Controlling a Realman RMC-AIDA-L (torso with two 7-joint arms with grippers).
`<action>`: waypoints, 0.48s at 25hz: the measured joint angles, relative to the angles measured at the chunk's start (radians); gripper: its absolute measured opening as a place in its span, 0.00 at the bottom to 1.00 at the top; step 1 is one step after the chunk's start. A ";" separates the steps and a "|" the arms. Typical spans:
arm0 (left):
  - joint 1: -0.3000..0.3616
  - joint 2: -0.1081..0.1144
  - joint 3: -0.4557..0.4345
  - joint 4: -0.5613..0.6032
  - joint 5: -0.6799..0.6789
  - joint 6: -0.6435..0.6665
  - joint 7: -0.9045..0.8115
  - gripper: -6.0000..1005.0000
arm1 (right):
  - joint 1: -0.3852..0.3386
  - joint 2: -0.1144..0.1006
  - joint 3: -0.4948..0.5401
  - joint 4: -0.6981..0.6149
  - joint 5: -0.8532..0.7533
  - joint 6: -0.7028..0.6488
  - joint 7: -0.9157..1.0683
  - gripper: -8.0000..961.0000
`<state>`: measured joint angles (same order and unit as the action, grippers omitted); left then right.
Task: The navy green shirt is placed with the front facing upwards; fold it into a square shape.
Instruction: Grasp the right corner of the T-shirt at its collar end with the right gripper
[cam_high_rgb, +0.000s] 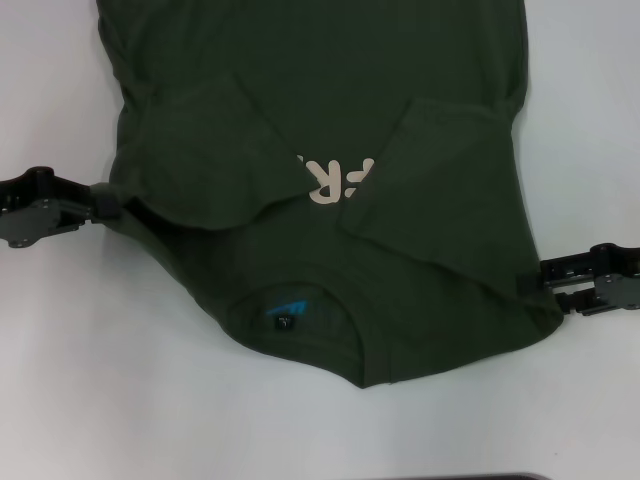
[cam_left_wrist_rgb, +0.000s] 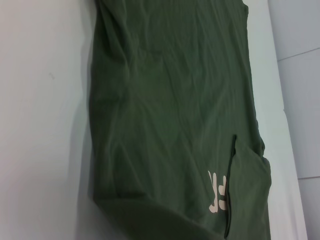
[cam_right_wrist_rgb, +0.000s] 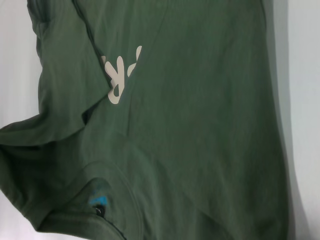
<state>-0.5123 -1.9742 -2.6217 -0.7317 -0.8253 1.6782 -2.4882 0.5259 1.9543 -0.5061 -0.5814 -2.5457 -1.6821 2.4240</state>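
Right now I have the navy green shirt spread on the white table, collar end nearest the robot, the blue label showing inside the neckline and the cream lettering partly covered, because both sleeves are already turned inward over the chest. My left gripper sits at the shirt's left shoulder edge, and its jaws are pinched on the fabric there. My right gripper is at the opposite shoulder edge, again touching or nearly touching the cloth, but I cannot tell how far its jaws stand apart. Neither wrist view shows its own arm's fingers, only green cloth and lettering. I judge the next move to be lifting the collar end and carrying it toward the far hem. The risks I see: if only 1 layer is caught at either side, the sleeve flaps could slide out and undo the 2 side folds; if 1 arm leads the other, the fold line would skew and the result would not be square; soft cotton may also sag in the middle between the 2 grips and bunch near the collar.
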 joint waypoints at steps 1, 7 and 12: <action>0.000 0.000 0.000 0.000 0.000 0.000 0.000 0.04 | 0.000 0.000 0.000 0.000 0.002 0.000 -0.001 0.84; 0.000 0.000 0.000 0.000 0.000 0.000 0.000 0.04 | 0.000 0.001 0.005 0.000 0.005 -0.004 -0.006 0.84; 0.000 -0.001 0.000 0.000 0.000 0.000 0.000 0.04 | 0.001 0.002 0.010 0.000 0.007 -0.008 -0.010 0.84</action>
<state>-0.5123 -1.9748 -2.6215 -0.7317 -0.8252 1.6782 -2.4880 0.5264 1.9564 -0.4958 -0.5813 -2.5382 -1.6901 2.4142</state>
